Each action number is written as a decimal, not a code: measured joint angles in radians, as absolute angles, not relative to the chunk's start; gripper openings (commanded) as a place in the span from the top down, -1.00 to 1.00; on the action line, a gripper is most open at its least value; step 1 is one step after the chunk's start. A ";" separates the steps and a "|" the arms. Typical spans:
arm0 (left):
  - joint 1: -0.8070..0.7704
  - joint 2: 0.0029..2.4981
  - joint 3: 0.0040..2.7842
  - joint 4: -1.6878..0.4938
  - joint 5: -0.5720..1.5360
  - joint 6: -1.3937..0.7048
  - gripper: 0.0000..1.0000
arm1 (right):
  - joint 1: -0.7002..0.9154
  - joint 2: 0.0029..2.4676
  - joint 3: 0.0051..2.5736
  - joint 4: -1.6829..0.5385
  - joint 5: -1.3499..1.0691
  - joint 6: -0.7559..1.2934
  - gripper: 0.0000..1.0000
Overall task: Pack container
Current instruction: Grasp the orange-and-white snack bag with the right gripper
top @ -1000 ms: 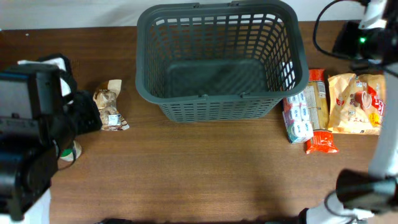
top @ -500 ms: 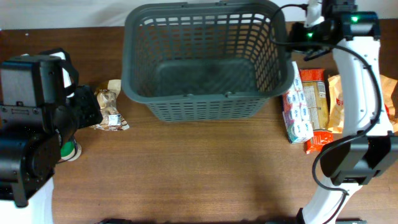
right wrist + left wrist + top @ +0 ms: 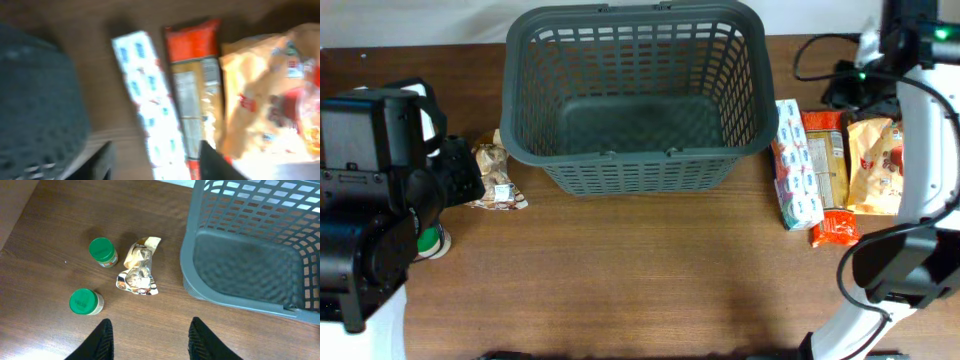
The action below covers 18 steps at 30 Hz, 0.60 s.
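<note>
Just ahead of the spread, empty right fingers, centre on the white-and-blue pack, pinch its narrow width, lift well over the rim of the container at their left, with the left fingers spread, empty too.

Matt grey plastic container on smooth wood-grain table; glossy crinkled foil snack packet.

— What is sitting on the table?
— The basket is standing at the back. A wrapper and jars are sitting to its left; a white pack, orange pack and yellow bag are lying to its right.
</note>
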<state>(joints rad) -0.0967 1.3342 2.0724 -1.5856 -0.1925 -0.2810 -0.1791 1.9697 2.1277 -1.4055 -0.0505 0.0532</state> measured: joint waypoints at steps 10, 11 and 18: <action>-0.097 1.334 2.072 -1.634 -0.192 -0.281 0.19 | -0.356 1.970 2.075 -1.353 0.020 0.020 -0.98; -0.097 1.334 2.072 -1.636 -0.192 -0.281 0.18 | -0.394 1.975 2.075 -1.346 0.029 0.024 -0.97; -0.097 1.335 2.072 -1.635 -0.192 -0.281 -0.06 | -0.490 2.136 2.032 -1.303 0.073 0.030 -0.98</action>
<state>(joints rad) -0.0967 1.3354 2.0724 -1.6348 -0.1925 -0.2806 -0.4904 2.1365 2.0315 -1.3029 0.0731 0.0296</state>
